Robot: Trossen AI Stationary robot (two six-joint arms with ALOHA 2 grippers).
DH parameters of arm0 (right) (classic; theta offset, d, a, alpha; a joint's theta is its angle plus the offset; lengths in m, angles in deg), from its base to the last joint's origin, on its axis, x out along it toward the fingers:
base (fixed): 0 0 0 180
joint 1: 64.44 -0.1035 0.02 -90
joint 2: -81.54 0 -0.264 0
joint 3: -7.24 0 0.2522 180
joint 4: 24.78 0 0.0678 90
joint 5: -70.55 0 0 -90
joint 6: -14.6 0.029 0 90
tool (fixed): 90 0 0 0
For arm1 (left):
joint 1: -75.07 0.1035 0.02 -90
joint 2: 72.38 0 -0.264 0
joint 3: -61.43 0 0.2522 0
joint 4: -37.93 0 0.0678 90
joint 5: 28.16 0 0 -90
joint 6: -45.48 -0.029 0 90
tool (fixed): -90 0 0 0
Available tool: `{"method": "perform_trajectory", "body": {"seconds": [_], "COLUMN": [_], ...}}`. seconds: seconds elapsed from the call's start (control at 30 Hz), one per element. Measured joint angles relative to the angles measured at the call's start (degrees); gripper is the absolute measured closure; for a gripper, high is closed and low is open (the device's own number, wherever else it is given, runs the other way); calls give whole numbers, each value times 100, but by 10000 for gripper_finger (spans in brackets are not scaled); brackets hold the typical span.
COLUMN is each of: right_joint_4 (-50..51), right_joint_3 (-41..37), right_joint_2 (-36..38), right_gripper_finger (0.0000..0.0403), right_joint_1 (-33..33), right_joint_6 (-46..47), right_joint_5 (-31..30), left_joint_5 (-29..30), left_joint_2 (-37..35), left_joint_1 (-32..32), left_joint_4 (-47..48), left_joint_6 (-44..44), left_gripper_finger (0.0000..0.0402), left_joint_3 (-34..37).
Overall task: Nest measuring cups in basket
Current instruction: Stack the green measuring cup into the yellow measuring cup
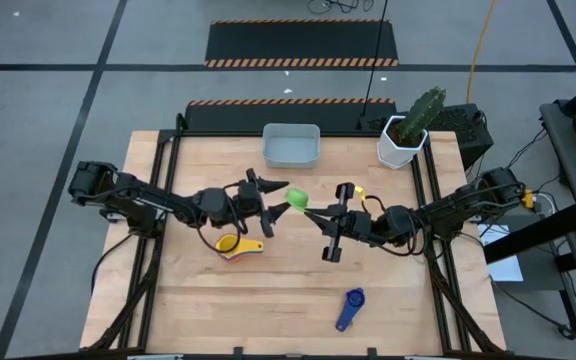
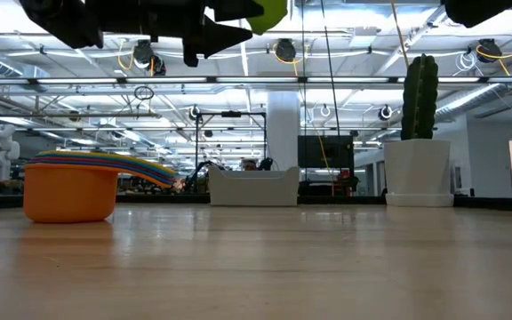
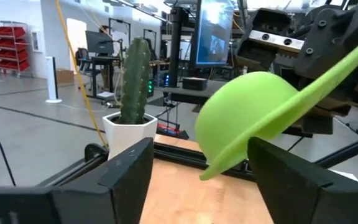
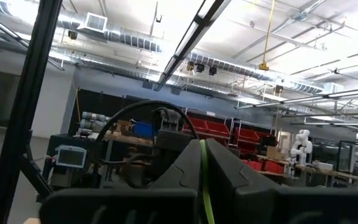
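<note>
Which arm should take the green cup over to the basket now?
Left, probably: the right gripper is shut on the handle of the green cup. The left gripper is still open beside it, closing to take it.

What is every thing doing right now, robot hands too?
Left end effector: open, in the air beside the green cup, holding nothing.
Right end effector: shut on the green cup's handle.
Green cup: lifted off the table.
Stack of cups: nested, resting on the table.
Blue cup: lying alone on the table.
Basket: empty.
Cactus pot: upright.
</note>
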Motion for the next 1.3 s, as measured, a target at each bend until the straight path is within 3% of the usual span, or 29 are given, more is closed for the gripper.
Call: {"method": "perform_trajectory", "body": {"seconds": [0.23, 0.5, 0.8, 1.0, 1.13, 1.3], "right_joint_4": [182, 213, 280, 483, 880, 1939], "right_joint_3": [0, 7, 7, 7, 7, 0], "right_joint_2": [0, -2, -2, 3, 32, 410], "right_gripper_finger": [403, 403, 400, 368, 334, 295], "right_joint_1": [81, 81, 73, 68, 16, -87], "right_joint_6": [401, 457, 501, 843, 1074, 1064], "right_joint_5": [-3, -20, -2, 24, -69, -996], "left_joint_5": [-25, 15, 22, 21, -5, -77], "left_joint_2": [109, 214, 166, -3, -603, -1578], "left_joint_1": [127, 114, 86, 30, 27, 16], "left_joint_4": [-44, -70, -18, 314, 1287, 3070], "left_joint_6": [-281, -732, -830, -899, -850, -640], "left_gripper_finger": [224, 382, 390, 389, 392, 392], "left_joint_3": [-166, -256, -256, -254, -247, -251]}}
